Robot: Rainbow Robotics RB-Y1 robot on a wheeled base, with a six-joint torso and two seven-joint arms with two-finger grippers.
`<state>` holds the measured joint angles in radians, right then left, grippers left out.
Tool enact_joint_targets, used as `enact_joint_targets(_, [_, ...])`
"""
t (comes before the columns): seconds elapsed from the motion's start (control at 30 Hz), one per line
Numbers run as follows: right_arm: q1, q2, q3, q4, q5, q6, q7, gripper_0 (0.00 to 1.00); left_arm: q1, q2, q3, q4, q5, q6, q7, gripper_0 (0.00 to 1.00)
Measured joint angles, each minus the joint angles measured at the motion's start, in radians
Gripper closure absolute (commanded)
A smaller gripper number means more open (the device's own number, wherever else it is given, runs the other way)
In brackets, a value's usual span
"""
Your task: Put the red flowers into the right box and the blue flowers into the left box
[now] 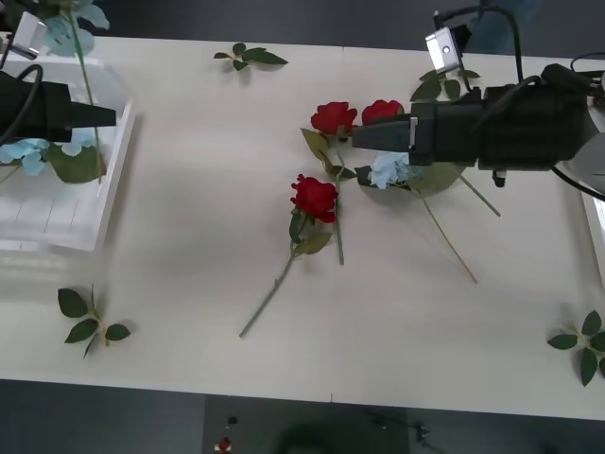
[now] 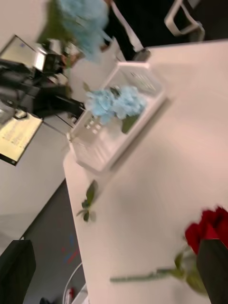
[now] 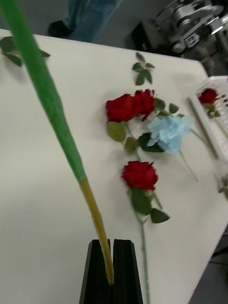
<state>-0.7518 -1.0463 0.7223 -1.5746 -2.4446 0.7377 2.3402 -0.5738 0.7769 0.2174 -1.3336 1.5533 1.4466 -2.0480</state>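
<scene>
Left pincer (image 3: 113,266), shut on a blue flower's stem (image 3: 45,90), holds it over the left box (image 1: 106,180); release comes next. Right pincer (image 1: 364,138) hovers over the surface (image 1: 189,236) above red flowers (image 1: 333,117); fingers spread wide.

Four deep-red artificial roses (image 3: 139,174). Four pale sky-blue fluffy flower clusters (image 1: 389,170). Two shallow white plastic trays (image 1: 112,180). Four loose green leaf sprigs (image 1: 87,322). Two black grippers (image 1: 104,116).

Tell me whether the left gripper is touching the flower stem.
Touching. The left wrist view shows the left gripper shut on the stem, whose yellowish end is pinched between its black fingers.
</scene>
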Motion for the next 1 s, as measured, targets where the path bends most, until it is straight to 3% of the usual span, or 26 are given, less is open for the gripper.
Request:
enact_joint_targets(0.1, [-0.037, -0.081, 0.099, 0.0, 0.013, -0.048, -0.053, 0.0, 0.0, 0.054, 0.034, -0.019, -0.065, 0.071, 0.051, 1.0])
enact_joint_targets(0.2, [-0.086, -0.127, 0.194, 0.008, 0.084, -0.074, -0.124, 0.0, 0.0, 0.103, 0.069, -0.023, -0.137, 0.122, 0.229, 1.0])
enact_joint_targets(0.4, [-0.219, -0.125, 0.354, 0.107, 0.19, -0.105, -0.386, 0.0, 0.007, 0.154, 0.153, -0.054, -0.321, 0.206, 0.266, 1.0])
enact_joint_targets(0.57, [-0.351, -0.101, 0.482, 0.197, 0.228, -0.11, -0.559, 0.0, 0.072, 0.154, 0.21, -0.182, -0.412, 0.188, 0.266, 1.0])
enact_joint_targets(0.7, [-0.419, -0.099, 0.525, 0.242, 0.228, -0.122, -0.722, 0.0, 0.167, 0.131, 0.19, -0.339, -0.459, 0.085, 0.284, 1.0])
enact_joint_targets(0.87, [-0.463, -0.07, 0.527, 0.358, 0.229, -0.085, -0.726, 0.0, 0.286, 0.084, 0.177, -0.542, -0.569, 0.045, 0.408, 1.0])
enact_joint_targets(1.0, [-0.483, -0.025, 0.527, 0.455, 0.297, -0.089, -0.726, 0.0, 0.341, 0.071, 0.177, -0.623, -0.608, 0.045, 0.469, 1.0])
